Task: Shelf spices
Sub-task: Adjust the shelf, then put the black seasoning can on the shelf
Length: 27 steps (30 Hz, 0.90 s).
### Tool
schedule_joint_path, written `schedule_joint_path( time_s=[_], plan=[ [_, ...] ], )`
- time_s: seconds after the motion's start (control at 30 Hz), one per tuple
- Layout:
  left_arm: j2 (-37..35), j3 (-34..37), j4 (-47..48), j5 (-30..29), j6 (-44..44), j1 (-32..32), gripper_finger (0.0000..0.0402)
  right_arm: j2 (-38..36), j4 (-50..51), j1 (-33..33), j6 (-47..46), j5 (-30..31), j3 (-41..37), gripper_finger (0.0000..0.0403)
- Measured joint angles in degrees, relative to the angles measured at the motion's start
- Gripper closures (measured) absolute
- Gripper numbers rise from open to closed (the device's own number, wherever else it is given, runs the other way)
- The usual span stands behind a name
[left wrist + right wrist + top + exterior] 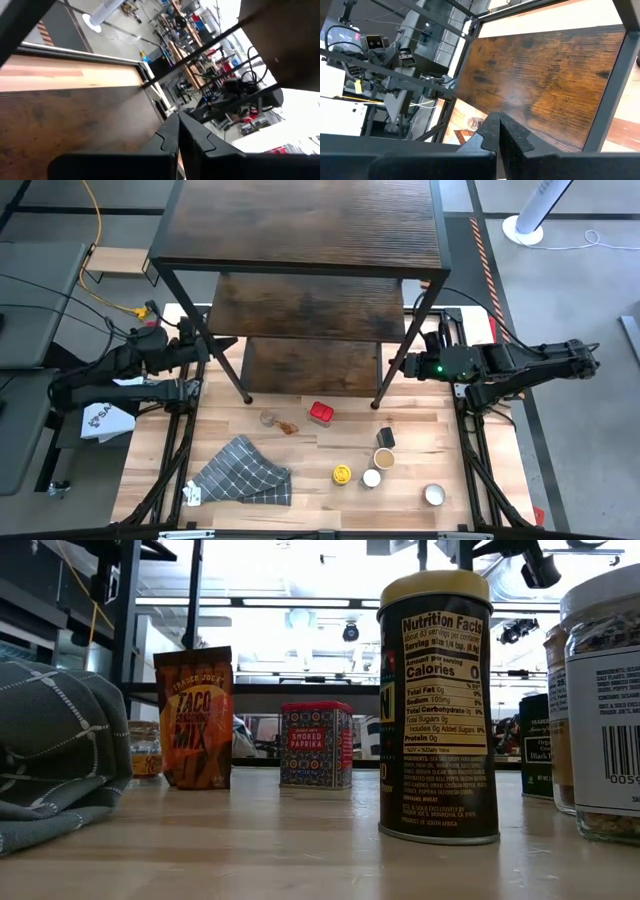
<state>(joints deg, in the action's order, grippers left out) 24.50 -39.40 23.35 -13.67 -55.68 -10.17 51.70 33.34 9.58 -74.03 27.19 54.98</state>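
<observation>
1. Step in hand: as I judge it, the shelving is not yet begun. All the spices stand or lie on the light wooden table [300, 480], and none is on the tall shelf of dark brown wood boards on a thin black metal frame [300, 240], which stands at the far edge of the table.

2. Where the spices are: the red square tin of smoked paprika [321, 413] is near the middle of the table, just in front of the shelf. The orange taco mix pouch [288, 427] lies beside a small clear jar [268, 418]. The yellow-lidded dark canister [343, 474], the white-lidded jar [371, 478], the tan-lidded jar [384, 458] and the dark box [386, 437] are grouped toward the right. One more white-lidded jar [434, 495] is near the front right corner. A grey checked cloth [240, 470] lies at the front left.

3. Pose of the arms: the left claw [205, 350] is closed on nothing, beside the shelf's left legs at the far left edge. The right claw [400, 366] is also closed and empty, beside the shelf's right legs.

4. Next move: I think one arm must swing away from the shelf, open its claw and come down over a spice near its side. The tin is a good first choice, because it stands apart.
</observation>
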Motion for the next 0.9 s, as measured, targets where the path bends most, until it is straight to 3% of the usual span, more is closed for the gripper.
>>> schedule_joint_path(
  time_s=[0.2, 0.37, 0.6, 0.7, 0.9],
  plan=[
    [0.02, 0.0, -0.06, -4.84, -0.19, 3.79, 0.0402, -0.21, 0.81, 0.0, -0.12, -0.01, 0.0, 0.0403],
    [-1.33, -0.67, 0.66, -13.46, 4.26, 5.24, 0.0402, -2.26, 4.49, 0.0, -0.76, 2.7, 0.0, 0.0403],
    [-3.8, -8.88, 16.35, -17.92, 9.69, 5.37, 0.0402, -7.36, 8.32, -0.04, -0.57, 7.66, 0.0, 0.0403],
    [-3.72, -13.38, 27.99, -12.2, 6.75, 5.37, 0.0402, -8.89, 9.35, -0.04, -0.51, 7.9, 0.0, 0.0403],
    [-2.54, -18.29, 52.12, 10.78, -6.45, 5.37, 0.0401, -10.25, 14.46, -0.04, -0.78, 5.26, 0.02, 0.0403]
  ],
)
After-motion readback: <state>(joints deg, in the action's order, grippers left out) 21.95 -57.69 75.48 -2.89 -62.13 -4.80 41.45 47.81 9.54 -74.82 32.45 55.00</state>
